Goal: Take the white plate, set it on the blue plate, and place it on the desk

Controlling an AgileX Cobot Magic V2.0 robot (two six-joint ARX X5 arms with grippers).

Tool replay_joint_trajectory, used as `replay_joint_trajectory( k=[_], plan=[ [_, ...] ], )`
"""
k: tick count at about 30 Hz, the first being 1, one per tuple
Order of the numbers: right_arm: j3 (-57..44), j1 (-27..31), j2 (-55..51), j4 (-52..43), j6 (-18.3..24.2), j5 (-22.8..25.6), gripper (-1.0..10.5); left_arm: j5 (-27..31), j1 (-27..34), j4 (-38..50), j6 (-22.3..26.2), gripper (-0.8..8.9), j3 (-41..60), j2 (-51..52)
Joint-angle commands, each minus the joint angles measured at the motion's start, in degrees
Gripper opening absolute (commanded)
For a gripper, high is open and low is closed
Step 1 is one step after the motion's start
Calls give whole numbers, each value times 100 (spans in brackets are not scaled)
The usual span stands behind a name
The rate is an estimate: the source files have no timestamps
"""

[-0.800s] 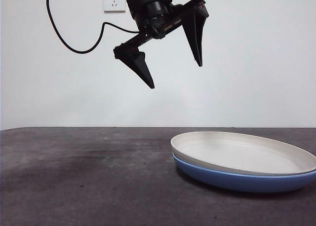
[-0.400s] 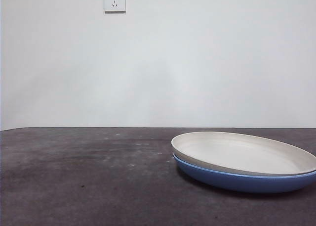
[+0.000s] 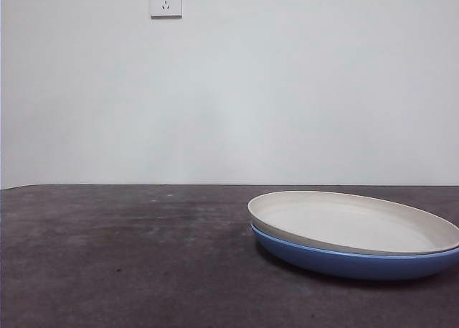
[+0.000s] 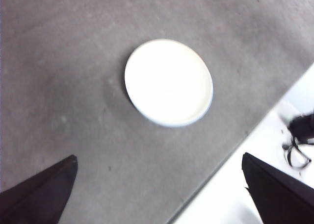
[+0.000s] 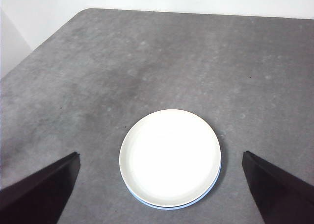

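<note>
The white plate lies stacked on the blue plate on the desk, at the right in the front view. In the left wrist view the white plate lies far below, with a thin blue rim at its edge. In the right wrist view the white plate covers the blue plate too. My left gripper is open and empty, high above the desk. My right gripper is open and empty, also high above the plates. Neither gripper shows in the front view.
A wall socket sits high on the white back wall. The desk's edge runs near the plates in the left wrist view, with a black cable bundle beyond it.
One second ago an open gripper hung at the top of the front view, left of the plates. It has risen out of that view. The plates have not moved.
</note>
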State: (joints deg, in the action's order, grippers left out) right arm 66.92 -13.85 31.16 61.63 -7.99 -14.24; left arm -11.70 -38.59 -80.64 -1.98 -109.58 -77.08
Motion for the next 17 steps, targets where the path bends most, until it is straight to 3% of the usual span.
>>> replay_joint_trajectory(
  k=[1,9,17],
  plan=[
    [103,-22,153,-59,-149,35,665,31,-42,457,170,662,706,557],
    [103,-22,289,-55,-186,35,665,31,-42,1432,496,662,2787,2140],
    [103,-22,286,13,-201,33,665,37,-42,1729,496,662,3567,3045]
  ],
)
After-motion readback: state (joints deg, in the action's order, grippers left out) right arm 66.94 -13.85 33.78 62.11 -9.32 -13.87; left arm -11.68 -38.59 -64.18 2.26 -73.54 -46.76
